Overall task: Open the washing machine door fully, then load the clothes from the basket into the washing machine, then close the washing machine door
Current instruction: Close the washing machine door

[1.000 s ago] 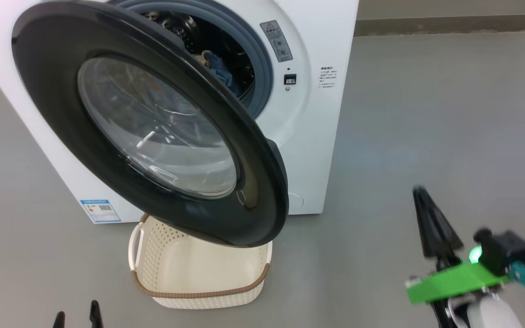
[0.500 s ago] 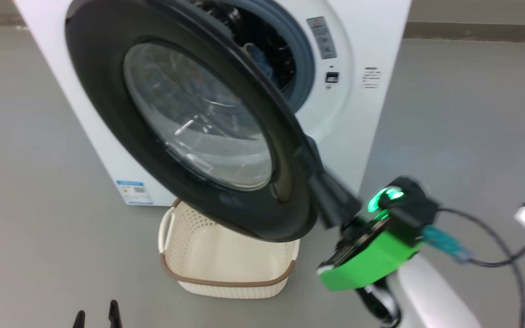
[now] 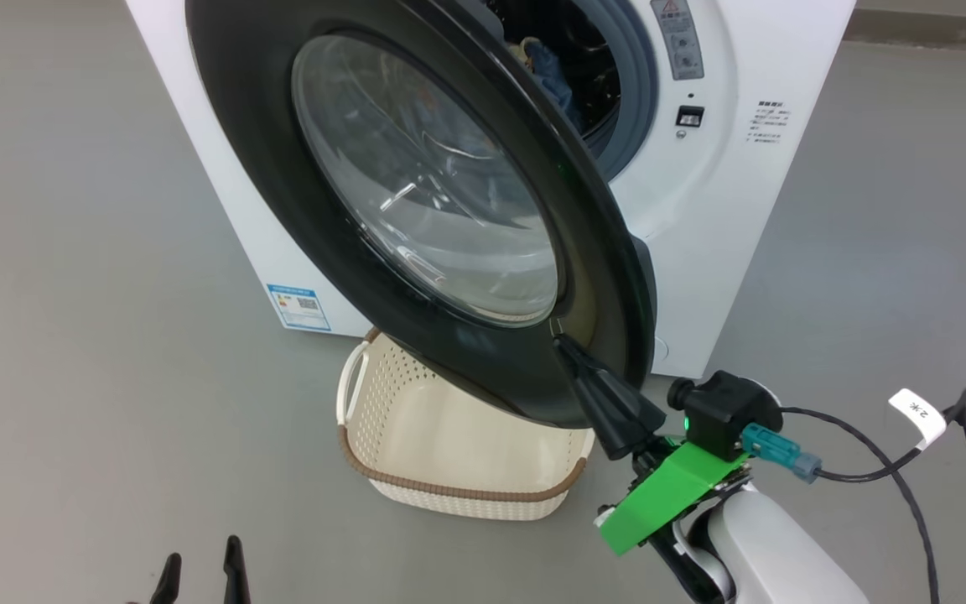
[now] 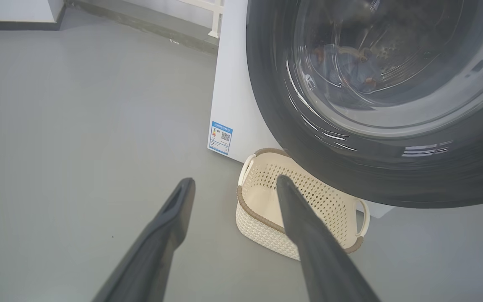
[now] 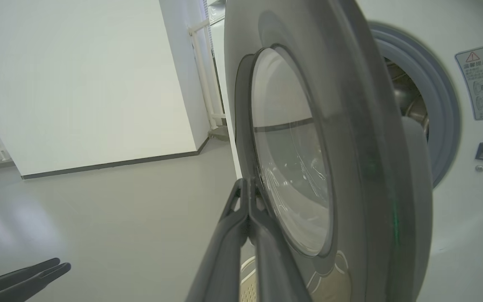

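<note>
Washing machine door (image 3: 433, 201) stands partly open, hinged on the robot's left side of the opening. Its free edge is swung out toward the robot, and the glass face is turned to the front and left. It is a round disc standing upright, so no one axis is longer than another. Behind its free edge, the clothes (image 3: 552, 71) show as blue fabric inside the drum of the washing machine (image 3: 701, 218). The basket (image 3: 466, 506) sits on the floor (image 3: 72, 335) in front of the machine, partly under the door's lower rim. The right hand (image 3: 565, 346) is clenched on nothing. Its joined fingertips are at the black rim beside the glass, low and near the free edge, though contact cannot be confirmed. The left hand (image 4: 234, 181) hangs low with its fingers spread apart, well clear of the door, pointing toward the basket.
</note>
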### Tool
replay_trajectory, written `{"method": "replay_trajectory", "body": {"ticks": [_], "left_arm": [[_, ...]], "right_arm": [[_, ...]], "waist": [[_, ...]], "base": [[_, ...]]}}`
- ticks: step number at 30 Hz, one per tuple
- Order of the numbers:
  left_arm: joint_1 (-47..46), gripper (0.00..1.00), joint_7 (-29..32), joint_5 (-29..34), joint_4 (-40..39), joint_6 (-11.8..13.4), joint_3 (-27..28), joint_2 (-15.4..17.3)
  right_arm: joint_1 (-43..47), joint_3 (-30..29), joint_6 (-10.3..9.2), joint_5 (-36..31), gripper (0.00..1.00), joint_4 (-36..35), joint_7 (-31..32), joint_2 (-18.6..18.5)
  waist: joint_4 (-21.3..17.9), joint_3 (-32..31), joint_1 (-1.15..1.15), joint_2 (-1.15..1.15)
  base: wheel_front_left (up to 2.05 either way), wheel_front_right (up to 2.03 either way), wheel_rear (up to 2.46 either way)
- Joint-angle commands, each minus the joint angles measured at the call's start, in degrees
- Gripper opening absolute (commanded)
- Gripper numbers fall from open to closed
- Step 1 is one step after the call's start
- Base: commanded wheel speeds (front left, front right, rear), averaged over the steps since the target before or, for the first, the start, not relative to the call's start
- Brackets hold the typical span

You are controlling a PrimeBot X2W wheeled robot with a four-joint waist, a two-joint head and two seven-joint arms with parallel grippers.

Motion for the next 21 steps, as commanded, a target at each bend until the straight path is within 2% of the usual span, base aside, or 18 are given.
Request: {"method": "replay_trajectory", "body": {"ticks": [1, 21], "left_arm": [[-2.8, 1.0, -0.6, -0.5, -1.0, 0.6, 1.4, 0.4], [-6.4, 1.0, -0.6, -4.7, -1.0, 1.3, -2.7, 0.4]], "right_arm": [[-1.6, 0.1, 0.09, -0.1, 0.0, -0.8, -0.3, 0.5], [-7.7, -5.3, 0.09, -0.9, 0.0, 1.7, -0.3, -3.3]], "waist": [[0.3, 0.5, 0.0, 0.0], [3.0, 7.0, 0.0, 0.0]], "base": [[0.0, 0.0, 0.0], [0.0, 0.0, 0.0]]}}
